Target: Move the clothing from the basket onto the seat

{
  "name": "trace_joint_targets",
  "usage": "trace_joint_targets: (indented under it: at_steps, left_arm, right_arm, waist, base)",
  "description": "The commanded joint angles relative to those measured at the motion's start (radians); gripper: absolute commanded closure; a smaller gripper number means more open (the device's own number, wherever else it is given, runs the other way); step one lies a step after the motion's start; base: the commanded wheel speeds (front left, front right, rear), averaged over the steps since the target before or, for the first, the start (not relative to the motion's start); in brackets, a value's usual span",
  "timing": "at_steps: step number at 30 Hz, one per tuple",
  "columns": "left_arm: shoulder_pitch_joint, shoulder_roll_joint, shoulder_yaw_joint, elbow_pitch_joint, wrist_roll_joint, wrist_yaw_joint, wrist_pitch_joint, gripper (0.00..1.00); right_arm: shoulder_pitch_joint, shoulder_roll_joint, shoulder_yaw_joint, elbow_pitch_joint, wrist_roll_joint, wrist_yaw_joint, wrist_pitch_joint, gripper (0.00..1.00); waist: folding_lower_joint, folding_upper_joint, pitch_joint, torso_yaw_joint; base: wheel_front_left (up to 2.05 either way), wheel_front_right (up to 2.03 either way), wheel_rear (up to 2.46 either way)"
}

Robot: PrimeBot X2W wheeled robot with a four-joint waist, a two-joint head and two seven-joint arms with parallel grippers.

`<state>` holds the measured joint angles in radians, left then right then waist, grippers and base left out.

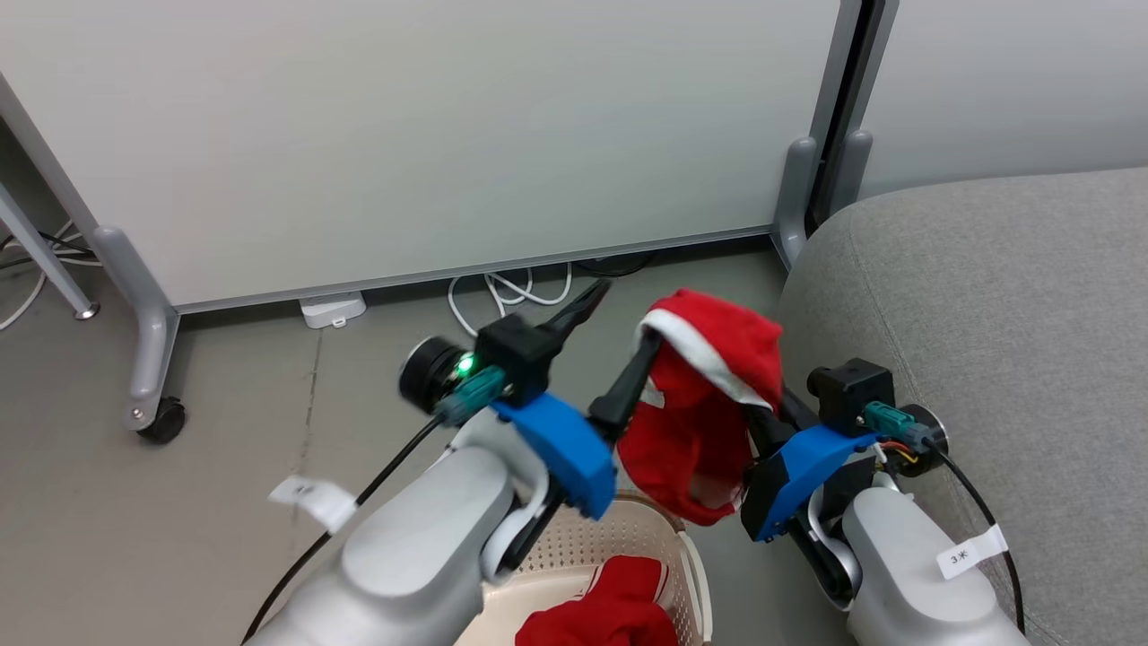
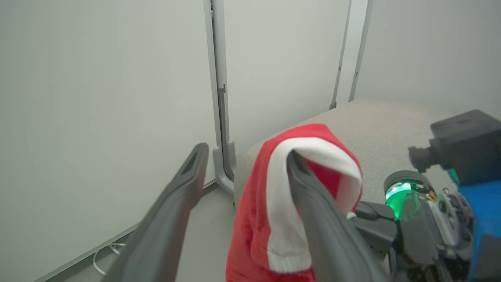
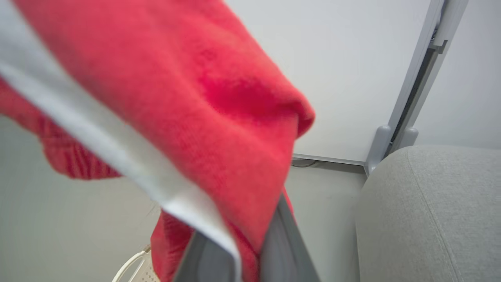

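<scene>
One red garment with white trim point(image 1: 708, 404) hangs in the air between my two arms, above the basket point(image 1: 668, 538) and just left of the grey seat point(image 1: 987, 314). My right gripper point(image 3: 250, 250) is shut on it, fingertips buried in the cloth. My left gripper point(image 1: 628, 314) is open; in the left wrist view the garment's point(image 2: 250, 235) white band drapes over its right finger point(image 2: 313, 196), while the left finger point(image 2: 184, 184) stands free. A second red garment point(image 1: 610, 610) lies in the basket at the bottom edge.
A pale partition wall on grey wheeled feet point(image 1: 152, 359) stands behind, with white cables and a power block point(image 1: 334, 309) on the floor at its base. The seat's rounded edge point(image 3: 391, 203) is close to the right arm.
</scene>
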<state>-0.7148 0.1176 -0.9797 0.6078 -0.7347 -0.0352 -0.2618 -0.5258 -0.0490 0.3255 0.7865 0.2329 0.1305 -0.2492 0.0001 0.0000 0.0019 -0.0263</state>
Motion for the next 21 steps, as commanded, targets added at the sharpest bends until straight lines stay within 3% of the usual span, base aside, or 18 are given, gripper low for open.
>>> trace_joint_targets:
  at_steps: [1,11,21]
  left_arm:
    - [0.024,0.014,0.017,-0.016,0.011,0.006,-0.004,0.00]
    - [0.291,0.106,0.211,-0.199,0.106,0.003,-0.004,0.00]
    - [0.489,0.122,0.414,-0.295,0.207,0.004,-0.004,0.00]
  right_arm:
    - [0.001,-0.003,-0.007,-0.006,-0.002,0.000,-0.008,1.00]
    - [0.029,-0.003,-0.088,-0.043,-0.037,0.000,-0.011,1.00]
    - [0.061,-0.002,-0.138,-0.097,-0.061,0.000,0.008,1.00]
  waist:
    - [-0.0001,0.0000,0.000,0.001]
    - [-0.0001,0.0000,0.003,0.005]
    - [-0.0001,0.0000,0.011,-0.009]
  base:
    - [0.00,0.00,0.00]
    - [0.00,0.00,0.00]
    - [0.00,0.00,0.00]
